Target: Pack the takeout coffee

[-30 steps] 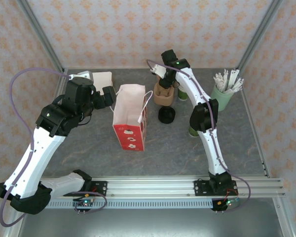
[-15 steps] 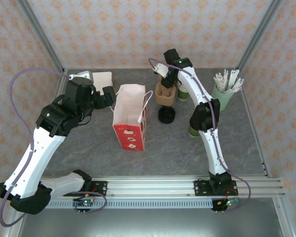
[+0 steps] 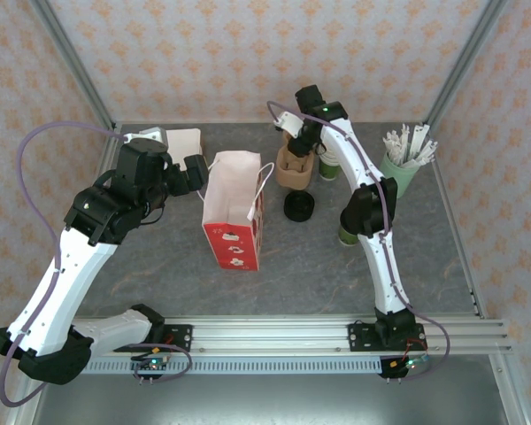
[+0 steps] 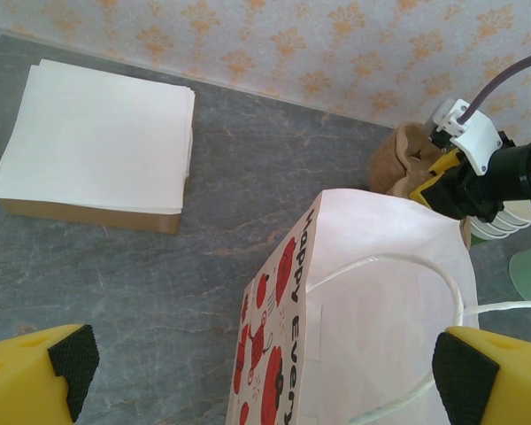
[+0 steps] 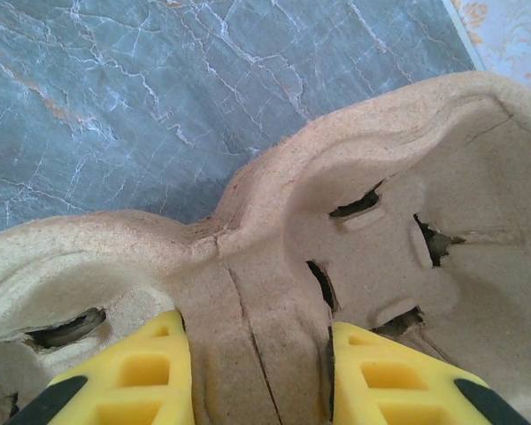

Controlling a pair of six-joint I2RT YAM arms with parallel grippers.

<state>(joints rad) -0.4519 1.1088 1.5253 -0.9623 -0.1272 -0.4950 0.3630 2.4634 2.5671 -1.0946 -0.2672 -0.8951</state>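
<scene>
Brown pulp between the yellow fingers [image 5: 133, 372], so the right pincer [image 5: 255, 354] has the cup carrier [image 3: 296, 166]?

Yes. Its jaws sit on either side of the carrier's middle ridge and press on it, which is a grip. A second ago they stood a touch wider. Since then the wrist has eased a shade toward the back wall and the jaws have nipped in. The carrier has barely shifted on the tabletop [image 3: 159, 257].

And the takeout coffee [image 3: 298, 205]?

Untouched. It stands on the tabletop partly hidden under the right arm, to the right of the paper bag [image 3: 234, 208]. It is in neither the carrier nor the bag.

What is the left pincer [image 4: 265, 359] doing?

Nothing new. It hangs wide open beside the top of the bag, on its left side, holding nothing. It is exactly where it was a second ago. The bag stands upright and has not moved.

So how far along are we?

Early, I'd say. Gripping the carrier looks like the step in hand, and the coffee is not yet seated or bagged. That ridge is thin, soft pulp, so a lift could tear or tilt it. The cup also stands close enough to be knocked.
</scene>
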